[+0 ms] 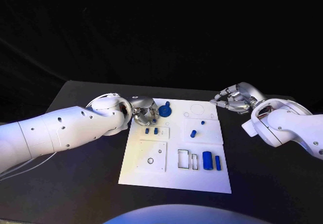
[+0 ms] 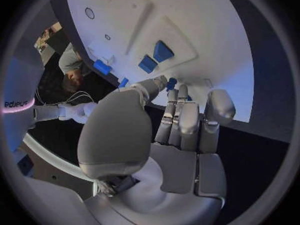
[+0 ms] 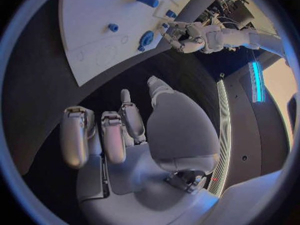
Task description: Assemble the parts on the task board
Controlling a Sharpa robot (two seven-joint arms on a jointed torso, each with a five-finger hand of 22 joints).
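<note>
Your left hand (image 1: 143, 114) sits at the task board (image 1: 176, 179)'s ten o'clock edge, fingertips (image 2: 171, 83) pinching a small blue part (image 1: 153, 122) — just beside the round blue piece (image 1: 165, 110). Your right hand (image 1: 232, 100) hovers off the board's one o'clock corner, fingers curled loosely apart, holding nothing.

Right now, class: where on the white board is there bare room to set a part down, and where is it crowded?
Free: the task board's near strip below the blue cylinders, and its near-left panel around a small ring. Crowded: the far-left corner, where the left hand meets the round blue part.
</note>
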